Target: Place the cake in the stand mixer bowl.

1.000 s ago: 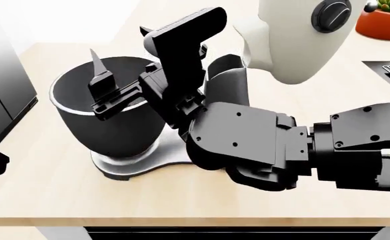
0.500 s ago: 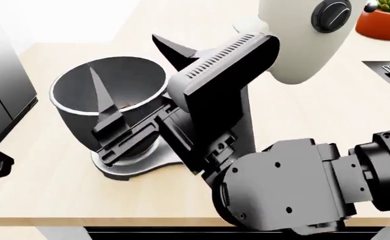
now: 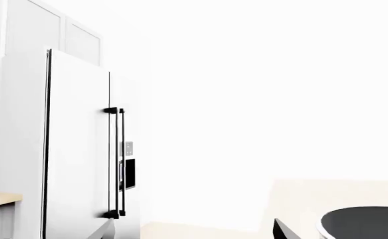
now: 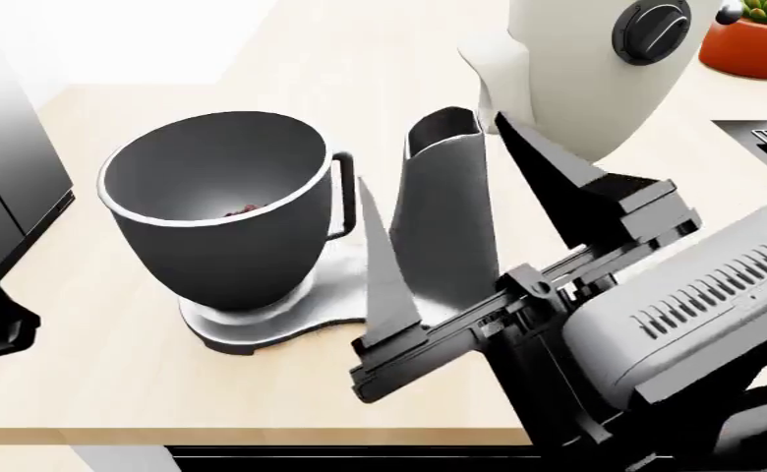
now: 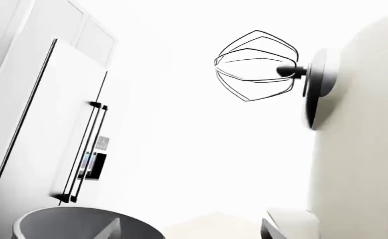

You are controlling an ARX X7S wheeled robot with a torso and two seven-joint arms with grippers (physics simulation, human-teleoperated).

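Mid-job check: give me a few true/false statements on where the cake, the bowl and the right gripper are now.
1. The cake lies inside the bowl. True: a brown bit shows at the bottom.
2. The right gripper holds the cake. False: its jaws are spread wide and empty.
3. The right gripper is inside the bowl. False: it is outside, beside the bowl's handle.
4. The bowl sits upright on the mixer base. True.
5. The whisk is down in the bowl. False: the right wrist view shows it raised well above the rim.
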